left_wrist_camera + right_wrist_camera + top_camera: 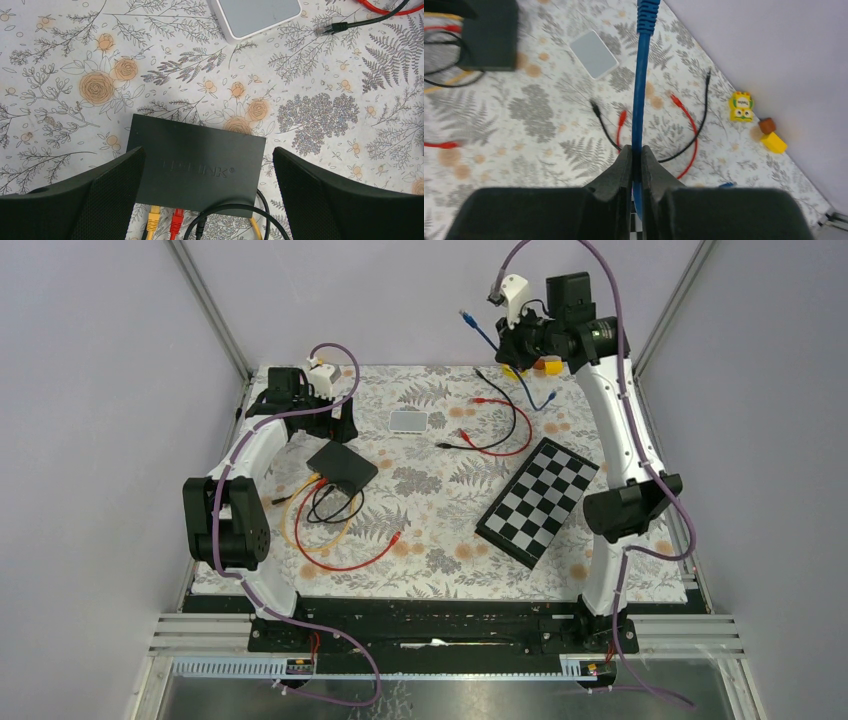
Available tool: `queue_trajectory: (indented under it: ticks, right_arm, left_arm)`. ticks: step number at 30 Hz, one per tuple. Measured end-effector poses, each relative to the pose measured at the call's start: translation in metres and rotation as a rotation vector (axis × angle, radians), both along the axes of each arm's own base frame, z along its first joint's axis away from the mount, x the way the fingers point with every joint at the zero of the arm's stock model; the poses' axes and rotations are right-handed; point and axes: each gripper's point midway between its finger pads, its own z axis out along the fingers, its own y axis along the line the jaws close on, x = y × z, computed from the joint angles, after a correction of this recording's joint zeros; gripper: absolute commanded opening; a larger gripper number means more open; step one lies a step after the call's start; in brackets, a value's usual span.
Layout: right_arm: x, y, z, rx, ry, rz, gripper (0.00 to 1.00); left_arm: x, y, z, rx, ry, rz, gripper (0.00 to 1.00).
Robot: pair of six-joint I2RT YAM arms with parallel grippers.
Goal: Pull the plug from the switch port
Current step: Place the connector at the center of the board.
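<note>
The left wrist view shows the ports of the switch (pixel 200 150) on the table (pixel 60 50). A yellow plug (pixel 154 216), a red plug (pixel 176 220) and a black plug (pixel 201 225) sit there, cut off by the frame. The left jaws hang spread above it. The right arm is raised at the far right, its right jaws pinching a blue cable (pixel 640 90) whose end is free.
</note>
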Motion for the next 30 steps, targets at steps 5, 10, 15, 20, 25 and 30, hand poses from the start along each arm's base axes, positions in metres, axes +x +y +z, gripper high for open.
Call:
queue_trajectory:
  ticks: [5, 10, 15, 20, 25, 30]
  right_arm:
    - [0.034, -0.007, -0.048, -0.128, 0.007, 0.0, 0.0]
    - [0.063, -0.013, -0.124, -0.266, 0.082, 0.014, 0.0]
    - [0.064, -0.017, -0.196, -0.366, 0.199, 0.045, 0.0]
    - [0.038, -0.012, -0.249, -0.435, 0.312, 0.107, 0.04]
    - [0.007, 0.001, -0.288, -0.51, 0.387, 0.183, 0.17]
    - [-0.002, 0.008, -0.296, -0.554, 0.391, 0.211, 0.34]
  left_arm:
    - [0.0, 0.0, 0.0, -0.002, 0.0, -0.001, 0.99]
    - [0.0, -0.001, 0.0, -0.004, 0.001, -0.003, 0.99]
    - [-0.001, -0.001, 0.0, -0.004, 0.002, -0.003, 0.99]
    - [-0.001, -0.001, 0.0, -0.005, 0.005, -0.005, 0.99]
    - [-0.002, -0.002, 0.0, -0.01, 0.005, -0.009, 0.99]
    - [-0.002, -0.002, 0.0, -0.012, 0.008, -0.005, 0.99]
